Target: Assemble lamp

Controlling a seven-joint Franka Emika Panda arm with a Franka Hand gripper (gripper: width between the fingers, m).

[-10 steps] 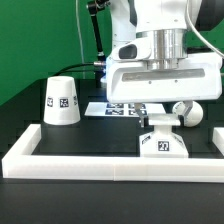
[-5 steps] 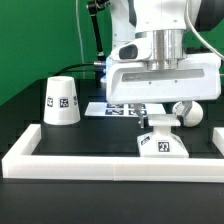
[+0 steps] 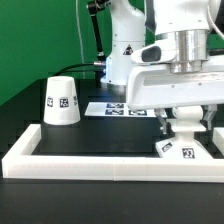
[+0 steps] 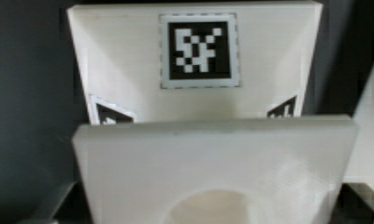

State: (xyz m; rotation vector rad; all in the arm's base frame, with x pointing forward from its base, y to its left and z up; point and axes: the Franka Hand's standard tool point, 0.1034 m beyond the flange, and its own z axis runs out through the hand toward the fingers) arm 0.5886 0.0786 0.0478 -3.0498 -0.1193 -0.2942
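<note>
The base [image 3: 181,150] sits at the exterior view's right end of the table [image 3: 100,140], upright and level, with one edge close against the border rail [image 3: 90,160]. The claw [image 3: 187,122] is clenched on its raised neck from above. The shade [image 3: 62,101] stands well apart, toward the exterior view's left. The risk, I judge, is that the base catches on the rail or twists in the grip, then lands askew or slips free.
</note>
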